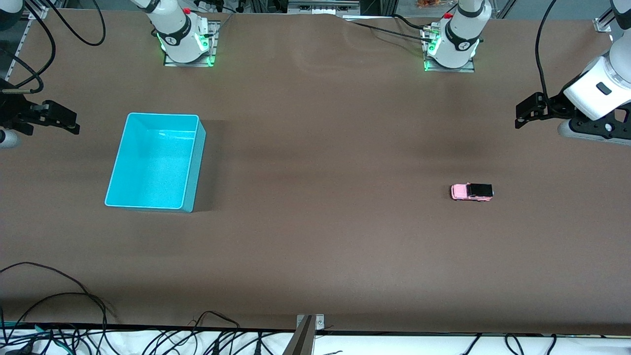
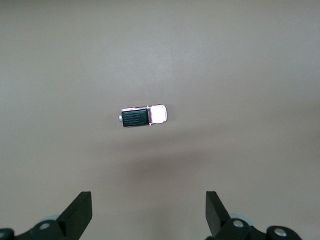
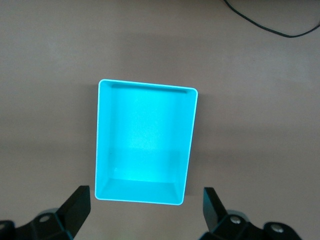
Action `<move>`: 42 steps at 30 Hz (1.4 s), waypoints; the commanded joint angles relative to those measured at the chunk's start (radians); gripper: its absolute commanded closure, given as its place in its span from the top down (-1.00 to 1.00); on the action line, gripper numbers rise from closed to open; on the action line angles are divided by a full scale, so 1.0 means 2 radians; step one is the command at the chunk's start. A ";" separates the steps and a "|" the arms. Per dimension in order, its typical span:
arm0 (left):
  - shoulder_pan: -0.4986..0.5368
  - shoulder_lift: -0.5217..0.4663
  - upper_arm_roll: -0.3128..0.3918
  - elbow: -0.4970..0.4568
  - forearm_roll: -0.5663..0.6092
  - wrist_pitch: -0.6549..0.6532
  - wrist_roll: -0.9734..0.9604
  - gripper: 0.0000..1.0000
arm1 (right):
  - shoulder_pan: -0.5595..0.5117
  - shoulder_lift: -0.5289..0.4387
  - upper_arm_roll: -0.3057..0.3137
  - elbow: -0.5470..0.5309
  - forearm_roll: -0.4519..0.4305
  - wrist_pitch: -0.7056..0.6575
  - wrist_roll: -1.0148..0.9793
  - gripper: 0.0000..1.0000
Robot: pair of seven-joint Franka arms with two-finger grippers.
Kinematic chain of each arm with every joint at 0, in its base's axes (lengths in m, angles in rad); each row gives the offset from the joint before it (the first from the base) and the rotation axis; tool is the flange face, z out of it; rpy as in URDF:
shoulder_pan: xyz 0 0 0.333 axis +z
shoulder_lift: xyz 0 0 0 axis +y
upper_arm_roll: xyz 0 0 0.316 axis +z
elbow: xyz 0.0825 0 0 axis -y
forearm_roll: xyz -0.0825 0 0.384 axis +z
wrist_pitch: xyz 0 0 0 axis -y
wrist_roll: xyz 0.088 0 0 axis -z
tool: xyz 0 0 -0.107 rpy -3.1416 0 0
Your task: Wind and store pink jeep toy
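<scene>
The pink jeep toy (image 1: 472, 192) sits alone at right of the frame on the brown table (image 1: 315, 236), the turquoise bin (image 1: 154, 162) well apart at left. The left gripper (image 2: 148, 212) and the right gripper (image 3: 147, 210) hang at the edges, fingers spread.

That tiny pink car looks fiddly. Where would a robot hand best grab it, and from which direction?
Probably from straight above, with the fingers closing across the pink jeep toy's two long flanks. It sits upright on its wheels on the open table, so the flat sides are free, and its narrow width should fit between the left hand's open fingers.
</scene>
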 commanded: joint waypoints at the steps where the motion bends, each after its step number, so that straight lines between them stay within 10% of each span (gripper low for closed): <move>1: 0.002 0.008 -0.001 0.019 0.006 -0.012 0.010 1.00 | 0.000 0.005 0.000 0.014 0.003 -0.009 0.002 1.00; 42: 0.006 0.017 0.000 0.019 0.007 -0.012 0.010 1.00 | -0.001 0.005 -0.001 0.014 0.003 -0.010 0.002 1.00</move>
